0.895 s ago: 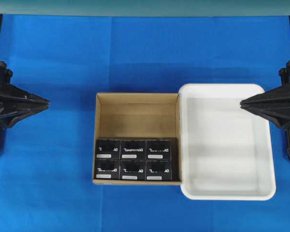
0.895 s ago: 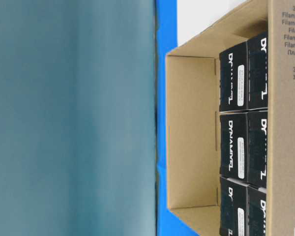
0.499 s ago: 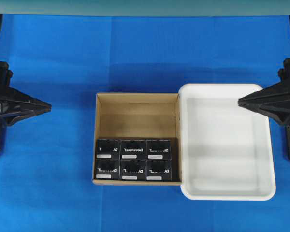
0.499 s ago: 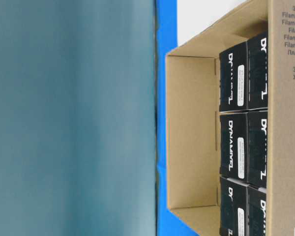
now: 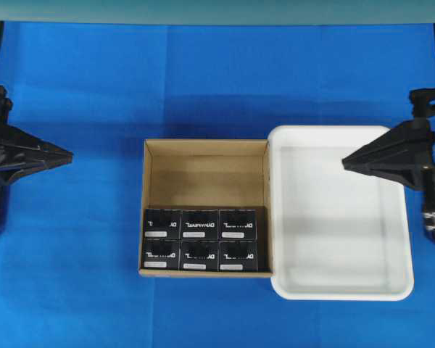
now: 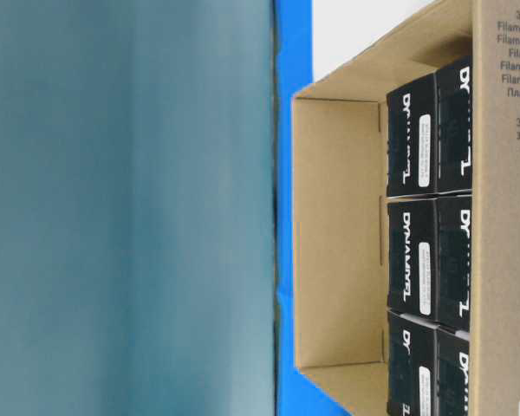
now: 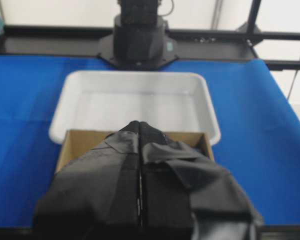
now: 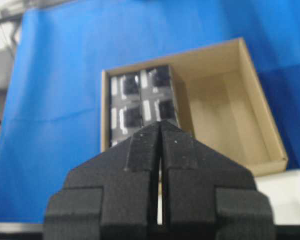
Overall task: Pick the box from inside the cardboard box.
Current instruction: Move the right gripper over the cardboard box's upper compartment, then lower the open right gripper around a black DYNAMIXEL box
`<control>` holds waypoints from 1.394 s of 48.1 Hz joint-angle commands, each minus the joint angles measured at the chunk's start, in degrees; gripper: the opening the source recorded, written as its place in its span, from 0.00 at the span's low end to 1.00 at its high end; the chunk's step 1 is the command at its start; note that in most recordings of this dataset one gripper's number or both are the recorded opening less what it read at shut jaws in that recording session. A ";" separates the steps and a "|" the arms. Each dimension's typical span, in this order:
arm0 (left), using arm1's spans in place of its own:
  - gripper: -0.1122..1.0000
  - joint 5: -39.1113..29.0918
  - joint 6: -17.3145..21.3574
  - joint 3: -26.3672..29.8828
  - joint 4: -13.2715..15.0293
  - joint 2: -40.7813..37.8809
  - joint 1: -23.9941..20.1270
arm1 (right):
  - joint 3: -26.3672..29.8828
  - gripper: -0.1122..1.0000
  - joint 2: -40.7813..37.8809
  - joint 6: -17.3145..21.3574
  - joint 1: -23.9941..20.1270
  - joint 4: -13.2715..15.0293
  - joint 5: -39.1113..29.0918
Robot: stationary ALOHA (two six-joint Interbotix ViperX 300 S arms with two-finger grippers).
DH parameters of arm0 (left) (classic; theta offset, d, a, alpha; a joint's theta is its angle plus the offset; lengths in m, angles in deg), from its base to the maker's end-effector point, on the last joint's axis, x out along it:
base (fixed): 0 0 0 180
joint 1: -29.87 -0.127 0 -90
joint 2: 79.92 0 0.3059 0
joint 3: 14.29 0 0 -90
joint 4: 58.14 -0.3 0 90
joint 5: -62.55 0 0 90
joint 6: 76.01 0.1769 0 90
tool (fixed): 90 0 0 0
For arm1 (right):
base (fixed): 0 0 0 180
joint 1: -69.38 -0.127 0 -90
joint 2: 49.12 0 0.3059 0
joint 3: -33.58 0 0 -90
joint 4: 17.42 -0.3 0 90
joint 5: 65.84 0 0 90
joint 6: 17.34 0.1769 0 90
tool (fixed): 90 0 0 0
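We are seeing 6 small black rectangular boxes (image 5: pixel 200 239) filling near half of brown corrugated cardboard box (image 5: pixel 206 149); left gripper (image 5: pixel 69 154) and right gripper (image 5: pixel 345 162) hovering closed, empty, either side.

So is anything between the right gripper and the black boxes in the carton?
Nothing lies on top of the black boxes; the cardboard box is open-topped. The right gripper, shut, hangs over the white tray, and the carton's upright wall stands between them, so it likely has to come in from above.
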 commanded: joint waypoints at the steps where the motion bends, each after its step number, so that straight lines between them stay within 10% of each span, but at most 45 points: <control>1: 0.05 -0.44 0.09 1.67 -0.09 -0.09 -0.09 | 4.31 0.10 -3.16 -0.09 -0.09 -0.26 -3.25; 42: 0.05 -4.75 -0.26 2.55 -0.09 0.00 0.35 | 38.67 0.10 -43.24 -6.24 -0.09 -0.62 -44.82; 67: 0.05 -6.86 -1.93 2.72 -0.18 0.62 0.53 | 45.70 0.10 -53.44 -13.10 0.26 -0.62 -46.76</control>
